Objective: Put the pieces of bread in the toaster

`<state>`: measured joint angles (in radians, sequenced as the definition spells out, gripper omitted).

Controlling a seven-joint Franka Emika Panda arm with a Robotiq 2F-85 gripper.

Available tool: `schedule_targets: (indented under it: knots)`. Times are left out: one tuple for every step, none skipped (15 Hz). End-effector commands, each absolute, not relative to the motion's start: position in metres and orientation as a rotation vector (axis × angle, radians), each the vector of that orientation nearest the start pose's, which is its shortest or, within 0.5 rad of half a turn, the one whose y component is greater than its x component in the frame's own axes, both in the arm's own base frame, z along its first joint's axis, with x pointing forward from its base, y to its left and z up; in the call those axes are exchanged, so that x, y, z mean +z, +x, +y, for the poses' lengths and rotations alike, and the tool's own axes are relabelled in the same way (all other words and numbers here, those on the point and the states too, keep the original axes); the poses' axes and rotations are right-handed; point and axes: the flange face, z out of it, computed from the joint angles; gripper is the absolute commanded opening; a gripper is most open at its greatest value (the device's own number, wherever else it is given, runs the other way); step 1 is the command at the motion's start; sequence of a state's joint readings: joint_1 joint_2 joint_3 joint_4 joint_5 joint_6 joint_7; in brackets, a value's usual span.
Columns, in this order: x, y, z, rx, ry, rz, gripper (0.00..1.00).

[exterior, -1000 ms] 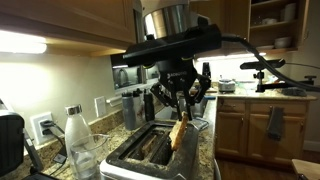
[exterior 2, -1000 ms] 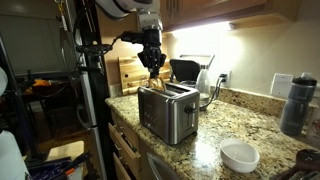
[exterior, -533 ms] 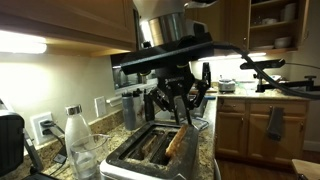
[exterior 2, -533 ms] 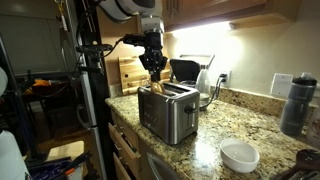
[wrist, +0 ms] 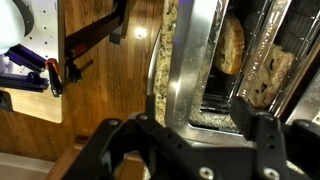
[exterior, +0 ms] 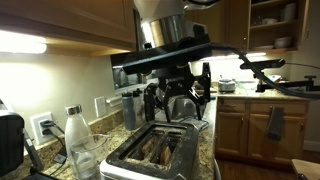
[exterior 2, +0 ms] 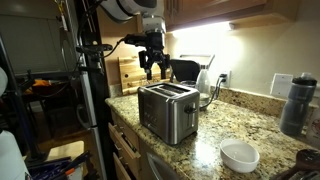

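Tool (exterior: 178, 104) spread wide, empty, touching nothing; above toaster (exterior 2: 168, 112); pieces of bread (wrist: 232, 45) in slots.

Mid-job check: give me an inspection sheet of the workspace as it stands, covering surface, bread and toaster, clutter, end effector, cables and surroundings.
Surface: speckled granite countertop, carrying the toaster near its edge.
Job's things: silver toaster upright; pieces of bread, two slices showing down in the slots in the wrist view.
Clutter: white bowl, dark bottle, clear bottle, black appliance.
Grippers: end effector open, empty, above the toaster and apart from it.
Cables: a cord at the wall outlet; where it leads is unclear.
Surroundings: kitchen with wooden cabinets.
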<state>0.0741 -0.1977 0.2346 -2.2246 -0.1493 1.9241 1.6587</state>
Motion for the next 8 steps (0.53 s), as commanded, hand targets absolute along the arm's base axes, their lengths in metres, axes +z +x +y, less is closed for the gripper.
schedule_targets:
  knots:
    - [0.450,0.449,0.134,-0.207,-2.621,2.021,1.00]
    - [0.451,0.448,0.133,-0.208,-2.619,2.021,1.00]
    - [0.452,0.447,0.134,-0.211,-2.621,2.012,1.00]
    - [0.448,0.457,0.137,-0.153,-2.651,2.014,1.00]
    - [0.449,0.457,0.137,-0.155,-2.651,2.014,1.00]
    - [0.449,0.457,0.137,-0.155,-2.650,2.013,1.00]
    - [0.449,0.457,0.137,-0.156,-2.650,2.013,1.00]
    - [0.449,0.457,0.137,-0.156,-2.650,2.013,1.00]
